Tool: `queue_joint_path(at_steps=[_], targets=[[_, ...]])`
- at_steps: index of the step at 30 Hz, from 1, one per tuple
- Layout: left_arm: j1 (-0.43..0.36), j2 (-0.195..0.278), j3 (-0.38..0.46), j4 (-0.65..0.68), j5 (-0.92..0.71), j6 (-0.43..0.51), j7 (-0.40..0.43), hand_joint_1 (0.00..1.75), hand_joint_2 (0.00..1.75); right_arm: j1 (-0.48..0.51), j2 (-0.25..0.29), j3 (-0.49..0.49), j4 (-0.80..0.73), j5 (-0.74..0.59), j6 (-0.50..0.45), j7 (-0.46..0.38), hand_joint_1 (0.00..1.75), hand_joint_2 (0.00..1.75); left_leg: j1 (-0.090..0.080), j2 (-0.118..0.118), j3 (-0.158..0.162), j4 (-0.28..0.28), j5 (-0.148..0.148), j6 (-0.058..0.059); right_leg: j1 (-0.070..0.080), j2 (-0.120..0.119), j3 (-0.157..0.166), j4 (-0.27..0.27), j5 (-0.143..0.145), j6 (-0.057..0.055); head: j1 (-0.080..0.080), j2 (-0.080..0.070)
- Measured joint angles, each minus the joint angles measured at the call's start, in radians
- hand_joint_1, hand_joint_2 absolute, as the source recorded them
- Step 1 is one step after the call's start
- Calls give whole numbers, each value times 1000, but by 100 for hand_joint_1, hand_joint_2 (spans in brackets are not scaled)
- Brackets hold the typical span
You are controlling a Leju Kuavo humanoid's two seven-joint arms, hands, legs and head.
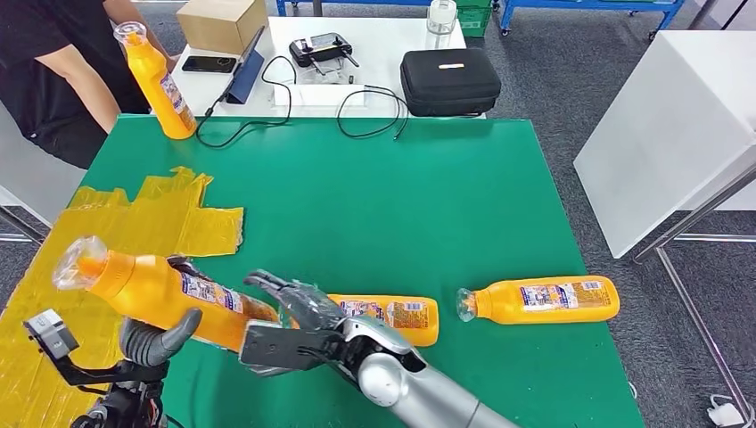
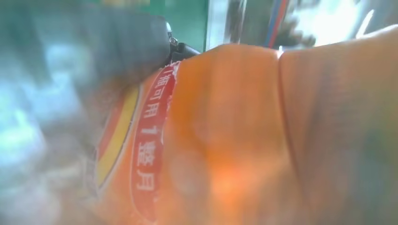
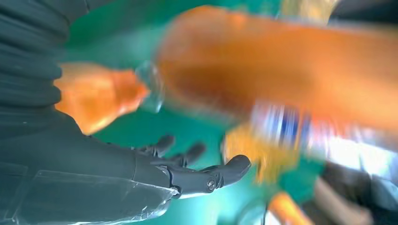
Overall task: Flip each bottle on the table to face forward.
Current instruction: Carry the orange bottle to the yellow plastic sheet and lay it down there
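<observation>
Orange bottle [image 1: 156,294] gripped in the robot's left hand [image 1: 147,343], lifted off the green table [image 1: 401,187], clear cap tilted up and away from the hand. Its label shows in the left wrist view as red with white Chinese characters and a "1"; the rest is blurred. Right hand [image 1: 299,312] is open, fingers spread, just beside the held bottle's base. Beyond the right hand lie a second bottle [image 1: 397,316] and, further right, a third bottle [image 1: 544,299], labels too small to read. A fourth bottle [image 1: 160,85] stands beside a person at the table's far edge
</observation>
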Motion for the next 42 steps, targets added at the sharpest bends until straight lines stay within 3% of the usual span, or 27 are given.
queue_joint_path(at_steps=[5,9,13,17,25,31,35,42], targets=[[2,9,45,-80,-607,430,-69,175,175,171,-121,-159,-301,12,-31,-34,0,0,0,-4,-2,0,0,0,0,-4,-1,0,0,0,0,0],[-6,18,68,-109,-875,589,-58,175,175,246,-171,-236,-441,22,-17,-49,0,0,0,-4,-2,0,0,0,0,-4,-1,0,0,0,0,0],[-24,44,78,-106,-1149,741,23,175,175,288,-198,-268,-523,27,-14,-73,0,0,0,-4,-2,0,0,0,0,-3,-1,0,0,0,0,0],[-38,84,93,-78,-1274,804,63,175,175,305,-219,-281,-573,27,-10,-82,0,0,1,-4,-2,0,0,-1,1,-3,-1,0,0,0,0,0],[-46,108,99,-49,-1299,812,79,175,175,312,-234,-289,-606,26,-7,-83,0,0,0,-4,-2,0,0,-1,0,-3,-1,0,0,0,0,0],[-57,156,117,38,-1466,823,163,175,175,313,-246,-289,-608,16,3,-81,0,0,0,-4,-2,0,0,-1,0,-3,-1,0,0,0,0,0],[-60,194,119,139,-1535,814,173,175,175,310,-268,-288,-608,10,37,-54,0,175,0,-4,-2,0,1,-1,0,-3,-1,0,0,0,0,0],[-64,210,113,277,-1510,837,122,175,175,286,-308,-283,-603,-20,75,-41,0,175,0,-4,-2,0,0,-1,0,-3,-1,0,0,0,0,0]])
